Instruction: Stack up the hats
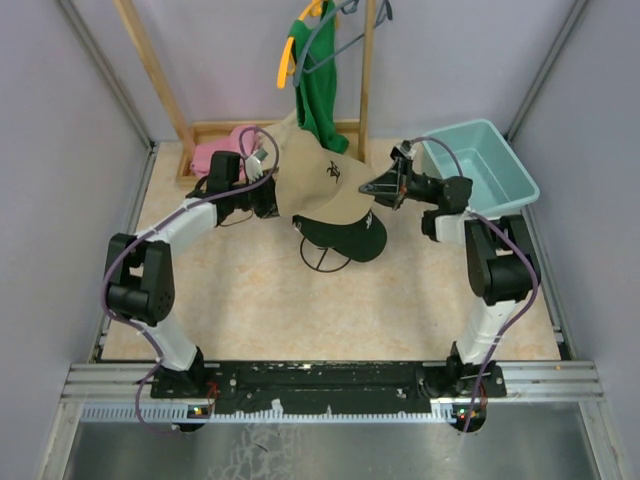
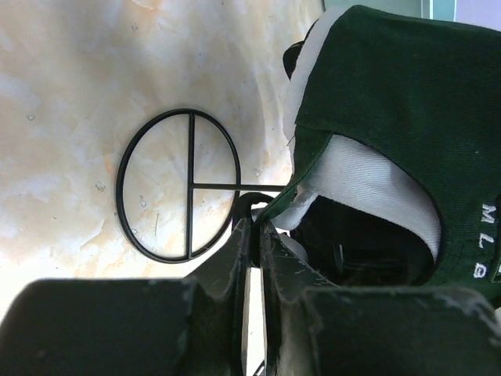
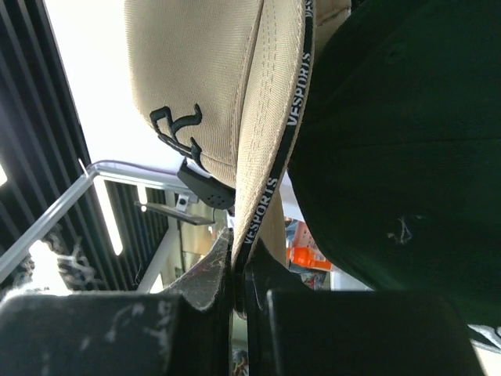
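Two grippers meet mid table (image 1: 250, 300). Right gripper (image 3: 239, 252) pinches brim edge of tan cap (image 1: 325, 175), fingers tight on it. Tan cap held up, partly over black cap (image 1: 350, 238). White lining shows inside black cap, next to wire ring (image 2: 190, 180). Left gripper (image 2: 254, 227) at black cap's edge, fingers almost together; cannot tell if gripping.

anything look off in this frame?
The tan cap is askew. It is tilted and offset toward the back of the black cap over the wire stand, not nested, with its brim pinched in the right tool. Nothing is spilled or visibly damaged.
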Controlling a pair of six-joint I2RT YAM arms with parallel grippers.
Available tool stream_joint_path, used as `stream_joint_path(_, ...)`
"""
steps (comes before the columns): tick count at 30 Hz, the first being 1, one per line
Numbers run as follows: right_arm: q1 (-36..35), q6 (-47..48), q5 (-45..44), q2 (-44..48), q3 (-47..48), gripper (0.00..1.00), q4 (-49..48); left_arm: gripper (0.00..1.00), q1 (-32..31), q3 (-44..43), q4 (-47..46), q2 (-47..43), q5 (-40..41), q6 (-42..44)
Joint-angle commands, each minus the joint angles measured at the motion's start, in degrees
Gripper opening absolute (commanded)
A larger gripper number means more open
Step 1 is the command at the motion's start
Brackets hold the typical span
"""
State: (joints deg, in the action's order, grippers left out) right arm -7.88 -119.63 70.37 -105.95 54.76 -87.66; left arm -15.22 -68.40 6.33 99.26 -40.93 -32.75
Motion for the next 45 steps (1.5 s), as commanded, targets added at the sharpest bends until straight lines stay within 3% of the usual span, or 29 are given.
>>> stream_joint_path(1,0.8,-6.0,0.9,3.0,-0.5,0.0,0.2,0.12,0.4,0.0,-1.4,1.8,-0.1,0.7)
stream_joint_path(9,8.4,4.5,2.9,13.2,-8.4,0.0,14.9,0.1,0.7,0.4,-1.7,2.5,-0.3,0.6)
stream_joint_path(16,10.0,19.0,4.6,18.8,-12.0,0.0,33.4,0.09,1.0,0.3,-1.5,2.4,-0.6,0.7)
stream_joint_path(24,11.7,22.5,4.7,23.9,-10.2,0.0,41.5,0.08,1.7,0.7,-1.2,2.3,-1.3,0.7)
stream_joint_path(26,11.8,33.5,4.4,25.3,-6.3,0.0,58.0,0.07,1.8,0.4,-1.2,2.5,-1.5,0.7)
stream_joint_path(28,11.6,52.4,2.2,25.1,1.0,0.0,84.6,0.07,1.8,0.1,-1.2,2.6,-1.8,0.7)
stream_joint_path(29,10.9,59.4,1.7,24.1,4.9,0.0,92.8,0.07,1.8,0.1,-1.3,2.7,-1.8,0.5)
stream_joint_path(30,10.0,62.0,1.8,23.3,7.0,0.0,94.8,0.07,1.8,0.2,-1.5,2.8,-1.8,0.5)
stream_joint_path(32,8.5,55.9,2.0,23.1,6.6,0.0,85.6,0.06,1.7,0.3,-1.9,3.2,-2.3,0.2)
stream_joint_path(34,7.3,41.5,2.3,22.6,4.2,0.0,69.9,0.06,1.8,0.4,-2.4,3.3,-2.4,-0.2)
stream_joint_path(37,5.6,30.1,2.2,20.5,3.0,0.0,53.7,0.06,1.8,1.0,-3.1,3.0,-2.6,-0.6)
stream_joint_path(41,3.5,23.2,1.6,18.1,3.0,0.0,44.4,0.05,1.8,1.3,-3.1,2.9,-2.7,-0.4)
stream_joint_path(45,3.2,22.4,1.9,18.3,0.9,0.0,42.7,0.05,1.8,1.8,-4.2,2.9,-2.8,-1.2)
